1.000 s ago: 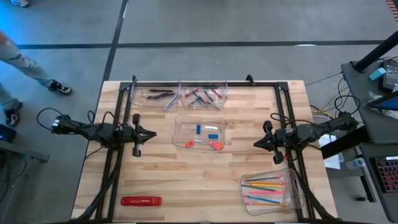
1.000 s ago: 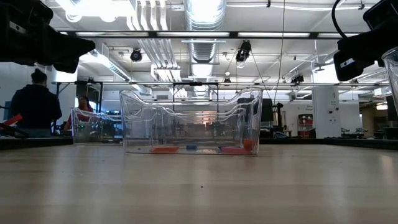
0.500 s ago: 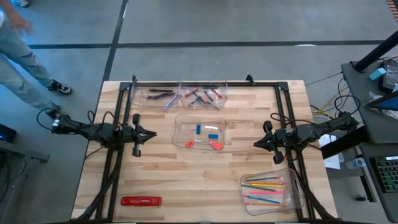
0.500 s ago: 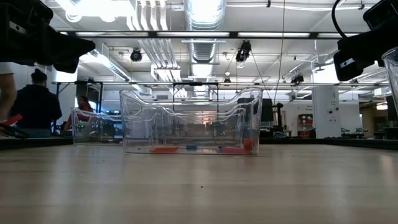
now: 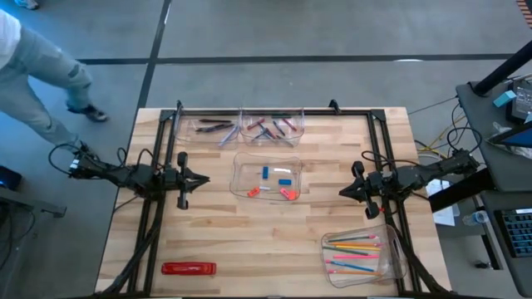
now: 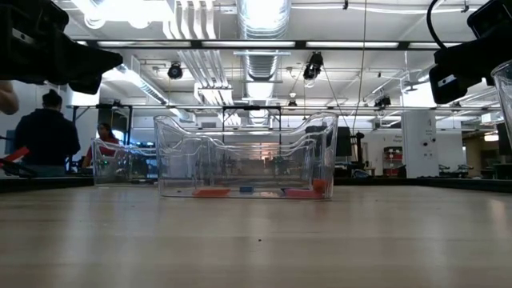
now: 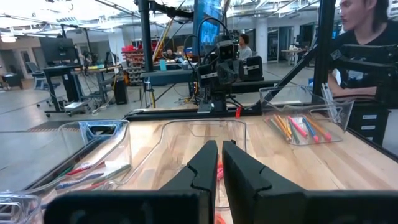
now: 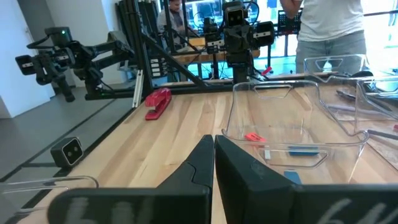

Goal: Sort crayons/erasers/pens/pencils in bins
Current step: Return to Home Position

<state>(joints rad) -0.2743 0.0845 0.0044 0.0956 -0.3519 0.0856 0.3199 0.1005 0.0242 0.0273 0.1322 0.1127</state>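
Four clear bins stand on the wooden table. The centre bin holds blue and red erasers. Two bins stand at the far edge: the left one holds dark pens, the right one holds crayons. The bin at the near right holds long pencils. My left gripper hovers left of the centre bin, shut and empty. My right gripper hovers right of it, shut and empty. Both point at the centre bin.
A long red stapler lies at the near left of the table. A black frame runs along the far edge and both sides. A person walks on the floor beyond the table's far left corner.
Both arms have kept still. The person on the floor at the far left has walked along beside the table.
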